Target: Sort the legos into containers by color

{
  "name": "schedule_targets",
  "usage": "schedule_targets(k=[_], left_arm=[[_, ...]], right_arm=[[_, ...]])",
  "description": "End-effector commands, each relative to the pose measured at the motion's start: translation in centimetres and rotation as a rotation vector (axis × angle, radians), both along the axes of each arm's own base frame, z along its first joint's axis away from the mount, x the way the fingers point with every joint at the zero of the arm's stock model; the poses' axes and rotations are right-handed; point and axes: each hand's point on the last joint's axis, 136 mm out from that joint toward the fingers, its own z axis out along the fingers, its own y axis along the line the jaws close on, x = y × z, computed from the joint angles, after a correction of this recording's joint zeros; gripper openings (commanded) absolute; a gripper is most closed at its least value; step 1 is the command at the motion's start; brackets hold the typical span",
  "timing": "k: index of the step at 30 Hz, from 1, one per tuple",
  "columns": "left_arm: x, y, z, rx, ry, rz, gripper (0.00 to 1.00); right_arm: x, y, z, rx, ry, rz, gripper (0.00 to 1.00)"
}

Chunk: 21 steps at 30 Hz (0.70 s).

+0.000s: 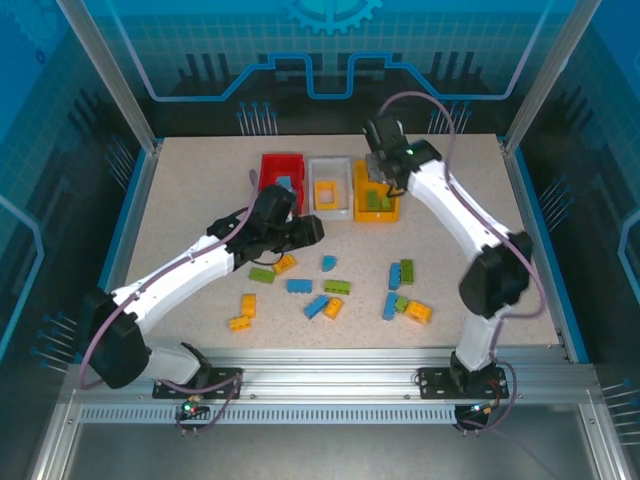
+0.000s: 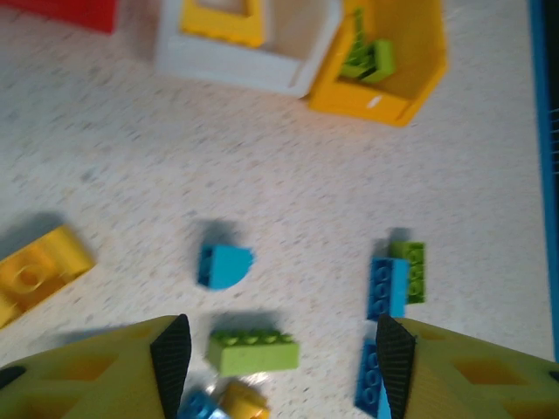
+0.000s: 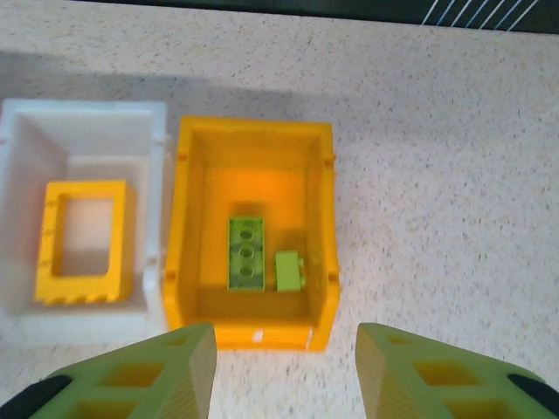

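Observation:
Three containers stand in a row at the back: red point(image 1: 272, 162), white point(image 1: 331, 203) and yellow-orange point(image 1: 362, 192). The yellow-orange one point(image 3: 253, 140) holds two lime green legos point(image 3: 246, 253), the white one point(image 3: 83, 113) a yellow frame piece point(image 3: 85, 240), and the red one a blue lego point(image 1: 286, 183). My right gripper point(image 3: 284, 371) hangs open and empty high above the yellow-orange container. My left gripper point(image 2: 282, 367) is open and empty above a bare patch of table in front of the white container. Several blue, green and yellow legos lie loose around it.
Near the left gripper lie a rounded blue lego point(image 2: 224, 266), a blue and green pair point(image 2: 387, 288) and a yellow lego point(image 2: 35, 271). More legos sit at the front right point(image 1: 405, 305) and front left point(image 1: 244, 312). A blue rail point(image 2: 546, 175) edges the table on the right.

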Motion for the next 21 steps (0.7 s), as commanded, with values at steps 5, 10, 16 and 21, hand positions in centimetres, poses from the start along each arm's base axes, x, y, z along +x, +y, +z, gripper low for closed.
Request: schedule_targets(k=[5, 10, 16, 21], left_arm=[[-4.1, 7.0, -2.2, 0.133, 0.125, 0.118, 0.62], [-6.4, 9.4, -5.0, 0.171, 0.244, 0.178, 0.65], [-7.2, 6.8, -7.7, -0.042, 0.4, 0.394, 0.6], [-7.5, 4.0, -9.3, -0.117, 0.457, 0.583, 0.62]], right_arm=[[-11.0, 7.1, 0.4, 0.276, -0.103, 0.461, 0.49], [-18.8, 10.4, -1.5, 0.404, -0.039, 0.644, 0.56], [-21.9, 12.8, -4.4, 0.441, 0.03, 0.682, 0.56], [-22.6, 14.3, -4.6, 0.435, 0.043, 0.73, 0.59]])
